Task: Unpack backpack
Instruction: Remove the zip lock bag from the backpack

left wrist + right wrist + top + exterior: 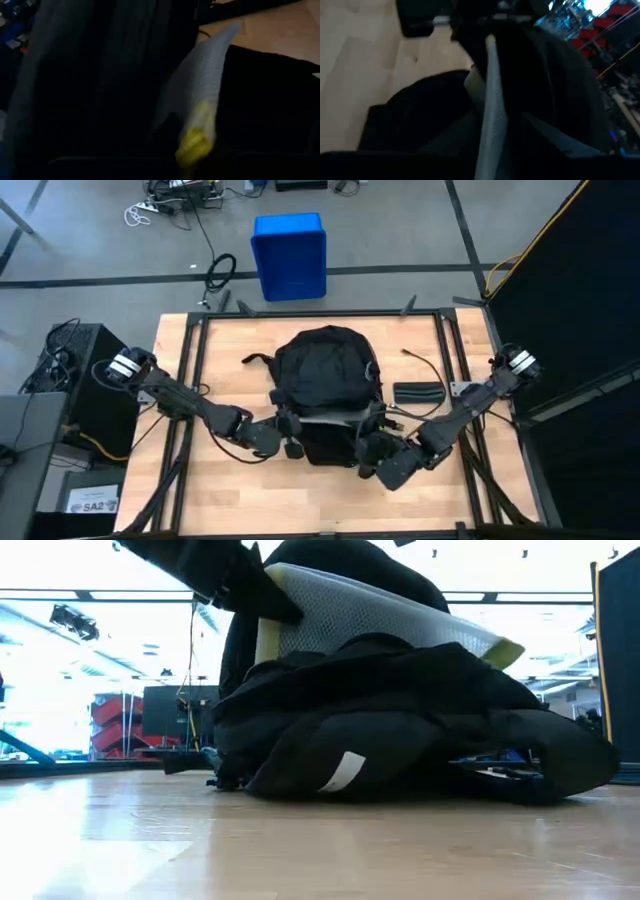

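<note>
Backpack (325,375): black, slumped, mouth agape.

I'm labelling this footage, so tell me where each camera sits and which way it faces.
High view: overhead, straight down on the backpack, both arms at its near edge.
Low view: tabletop height, level at the backpack's side; one arm enters above.
Left wrist view: close on backpack fabric and a white mesh panel.
Right wrist view: the same.
Shared: backpack and panel.
</note>
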